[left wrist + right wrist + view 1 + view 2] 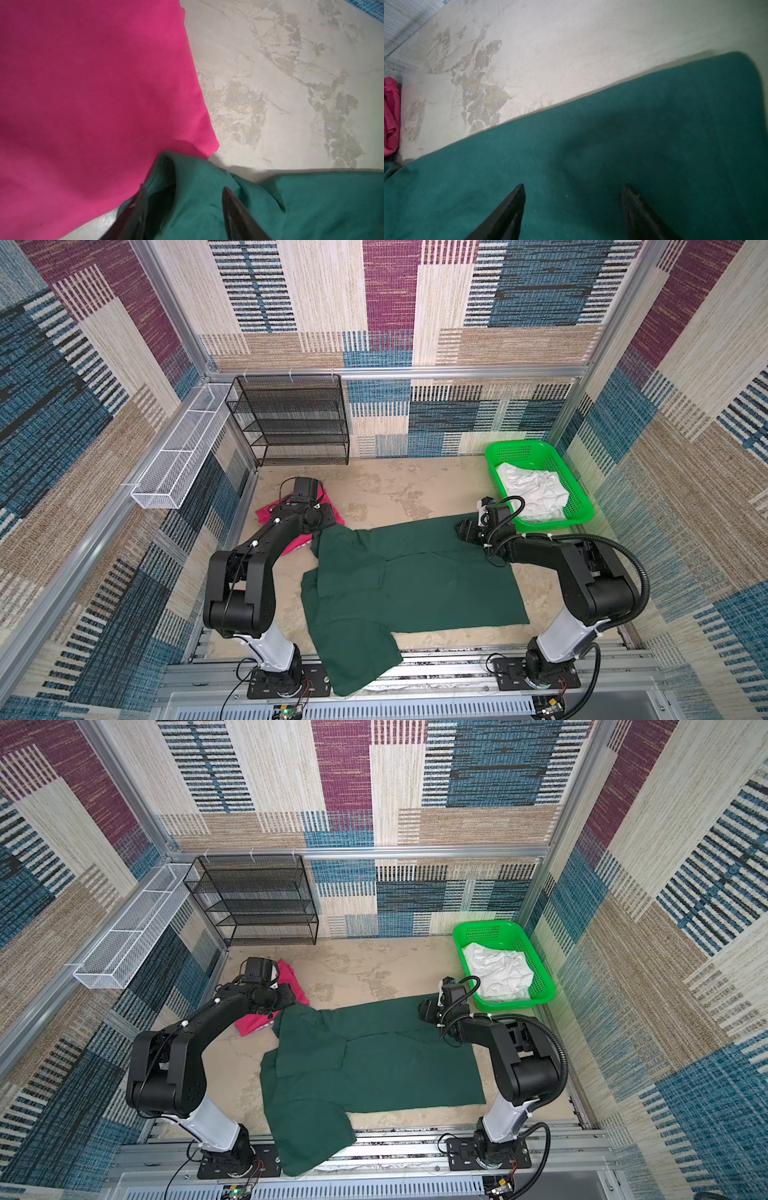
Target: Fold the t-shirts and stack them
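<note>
Mottled beige surface (353, 969): dark green t-shirt (374, 1060) spread at centre, overhanging the lower edge; magenta t-shirt (293, 982) centre left; green lattice basket (515, 1004) right; black mesh rack (257, 903) upper left.

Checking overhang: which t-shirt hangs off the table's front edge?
The dark green t-shirt; its lower part drapes over the front rail. The pink t-shirt lies back left.

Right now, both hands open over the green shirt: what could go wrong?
1. The green t-shirt hangs over the table edge onto the base rails; it may slide or snag.
2. A raised fold sits between the fingers of the left hand, against the pink t-shirt; lifting could drag both.
</note>
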